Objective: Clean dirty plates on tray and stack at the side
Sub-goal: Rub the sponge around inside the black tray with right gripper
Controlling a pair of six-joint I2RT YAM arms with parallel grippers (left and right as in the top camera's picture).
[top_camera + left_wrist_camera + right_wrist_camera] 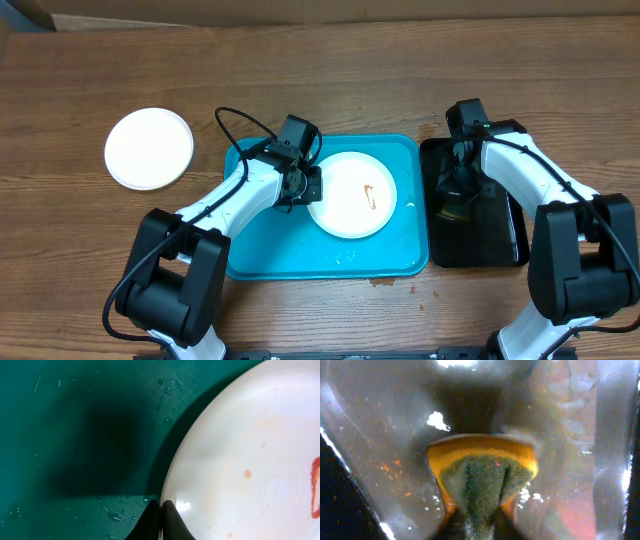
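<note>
A white plate [352, 196] with a red sauce smear [371, 195] lies on the turquoise tray [260, 250]. My left gripper [301, 187] is shut on this plate's left rim. In the left wrist view the closed fingertips [161, 506] pinch the plate [250, 450] at its edge over the wet tray [75, 435]. A second white plate [148, 148] sits on the table at the far left. My right gripper [459, 192] hangs over the black tray [500, 245], shut on a yellow sponge with a green scouring side [482, 467].
The black tray's floor [380, 435] is wet, with orange specks. A small spill [381, 281] marks the wooden table just in front of the turquoise tray. Both arms reach in from the near edge.
</note>
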